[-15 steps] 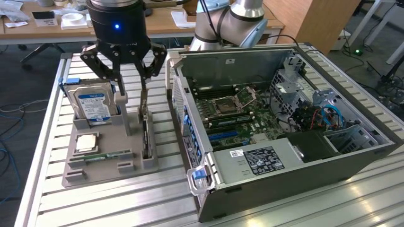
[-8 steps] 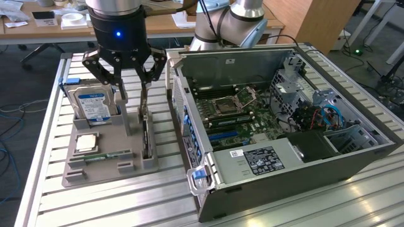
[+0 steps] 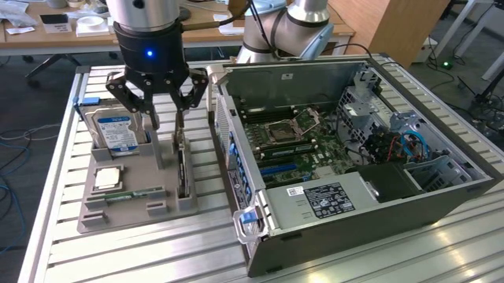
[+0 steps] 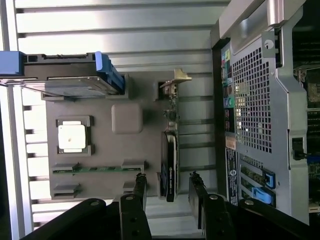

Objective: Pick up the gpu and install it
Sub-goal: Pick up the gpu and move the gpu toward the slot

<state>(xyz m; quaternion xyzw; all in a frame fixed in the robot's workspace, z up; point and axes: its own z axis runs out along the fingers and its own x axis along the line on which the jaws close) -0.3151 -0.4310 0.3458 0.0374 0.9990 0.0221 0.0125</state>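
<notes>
The gpu (image 3: 183, 168) stands on edge in a slot of the grey holder tray (image 3: 130, 209), a thin dark card. In the wrist view the gpu (image 4: 170, 162) is edge-on, with its silver bracket (image 4: 176, 79) at the far end. My gripper (image 3: 167, 121) hangs open just above the card's rear end and holds nothing. In the wrist view, my gripper (image 4: 168, 192) has one black finger on each side of the card's edge, clear of it. The open computer case (image 3: 346, 153) lies beside the tray at the exterior view's right, its motherboard (image 3: 287, 147) exposed.
On the tray stand a silver hard drive (image 3: 118, 130) with a blue-white label, a square processor chip (image 3: 108, 177) and a narrow green memory stick (image 3: 132, 193). The case's perforated rear panel (image 4: 255, 110) sits close to the gpu. Everything rests on a slatted metal table (image 3: 157, 253).
</notes>
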